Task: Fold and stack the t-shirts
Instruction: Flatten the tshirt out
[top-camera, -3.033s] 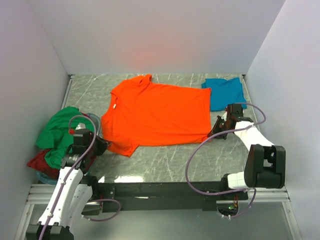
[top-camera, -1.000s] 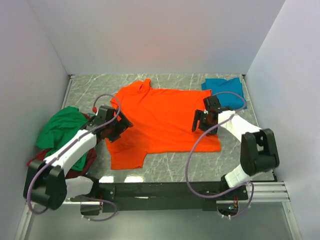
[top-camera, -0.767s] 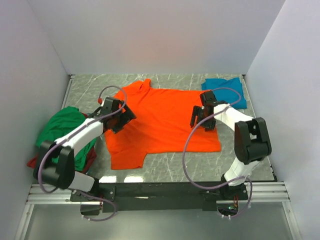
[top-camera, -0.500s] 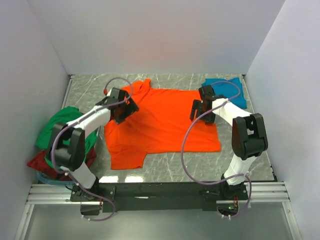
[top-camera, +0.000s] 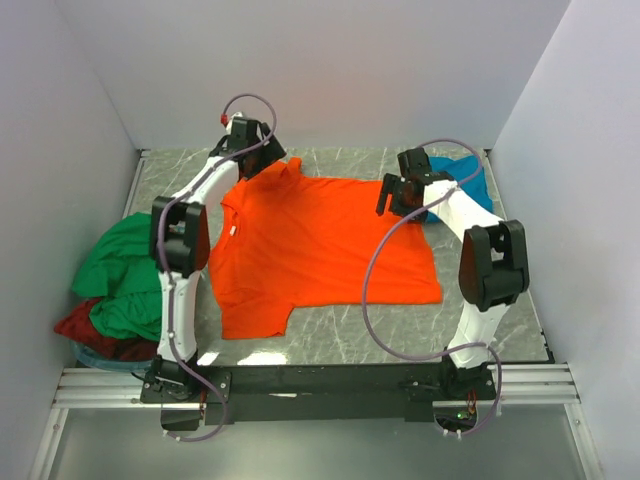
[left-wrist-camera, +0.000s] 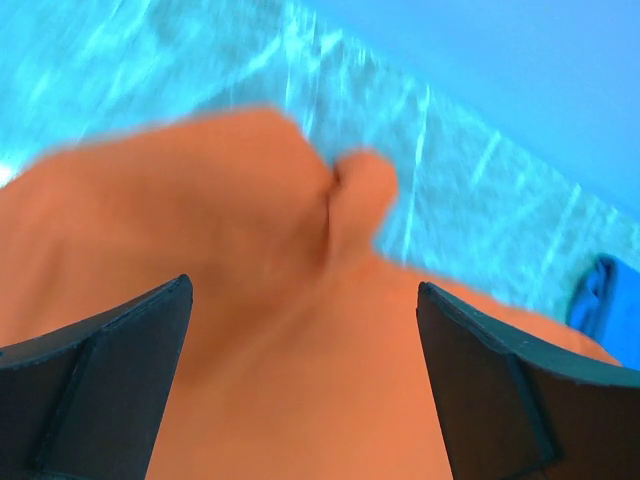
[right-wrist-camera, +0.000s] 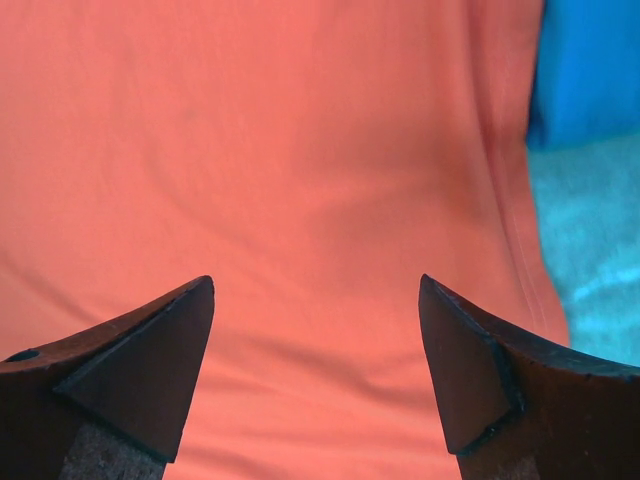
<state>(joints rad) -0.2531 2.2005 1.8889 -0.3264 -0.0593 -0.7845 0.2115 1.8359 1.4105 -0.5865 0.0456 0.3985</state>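
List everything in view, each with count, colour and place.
orange t-shirt: one, bright orange, spread flat mid-table
teal t-shirt: one, teal blue, far right corner, partly behind the right arm
green t-shirt: one, green, crumpled at the left edge
dark red t-shirt: one, dark red, under the green one
table: one, grey marbled
left gripper: one, black, open, above the orange shirt's far sleeve
right gripper: one, black, open, above its far right edge

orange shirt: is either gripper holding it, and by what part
Nothing is held: the left gripper and right gripper both hang open over the orange shirt.
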